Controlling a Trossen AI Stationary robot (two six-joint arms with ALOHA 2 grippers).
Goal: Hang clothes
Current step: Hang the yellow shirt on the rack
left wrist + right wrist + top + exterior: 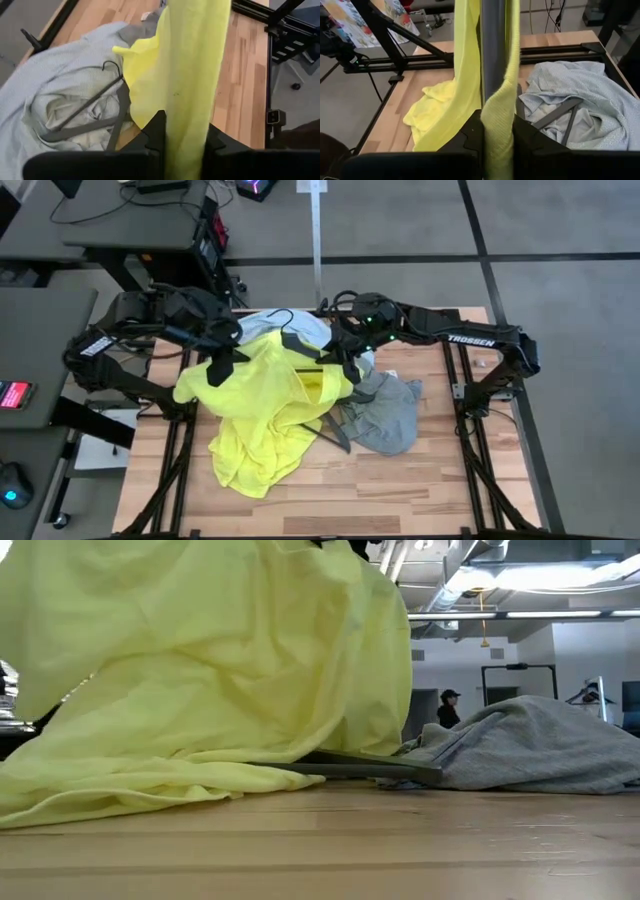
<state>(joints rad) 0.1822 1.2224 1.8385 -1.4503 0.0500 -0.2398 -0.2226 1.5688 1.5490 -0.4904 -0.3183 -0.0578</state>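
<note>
Both fingers pinching yellow T-shirt (262, 405), hanger (330, 425) beneath, grey T-shirt (388, 412) beside

left hand (222, 366) clamped, raised | right hand (345, 367) clamped, raised, arms converging

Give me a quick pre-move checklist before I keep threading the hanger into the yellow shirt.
1. Left gripper clamped on the yellow T-shirt: ok.
2. Right gripper holding the grey hanger along with yellow fabric: ok.
3. Hanger arm seated inside the shirt's neck opening: cannot tell.
4. Shirt lifted off the table: not ok, its lower part lies on the wood.
5. Grey T-shirt clear of the yellow one: not ok, they touch.
6. Second hanger lying on the pale blue shirt: ok.
</note>
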